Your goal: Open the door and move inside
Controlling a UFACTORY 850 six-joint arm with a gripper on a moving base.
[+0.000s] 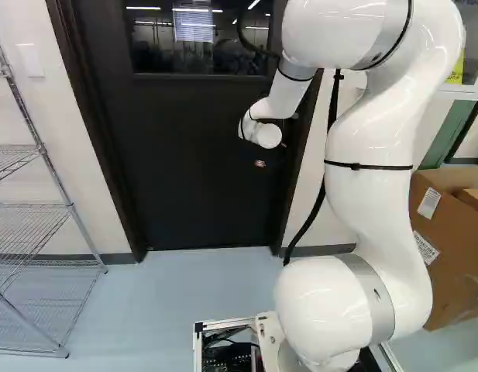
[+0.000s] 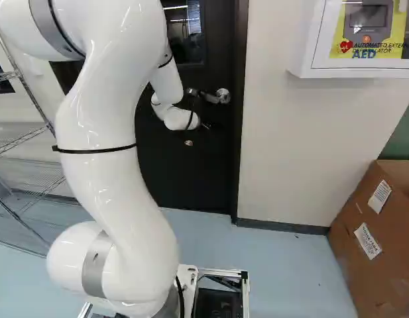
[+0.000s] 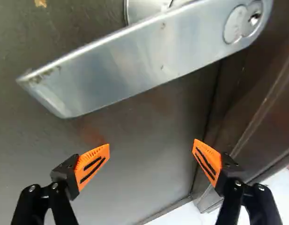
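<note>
While the claw (image 3: 151,143) stands wide, just short of the metal handle (image 3: 135,63) on the shut door (image 1: 184,155), I'd expect that handle to be slick and stiffly sprung, best taken near its free end (image 3: 55,91).

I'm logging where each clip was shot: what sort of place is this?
Likely a lab or workplace interior, judging by the wire shelving, wall-mounted defibrillator cabinet and dark windowed door.
</note>
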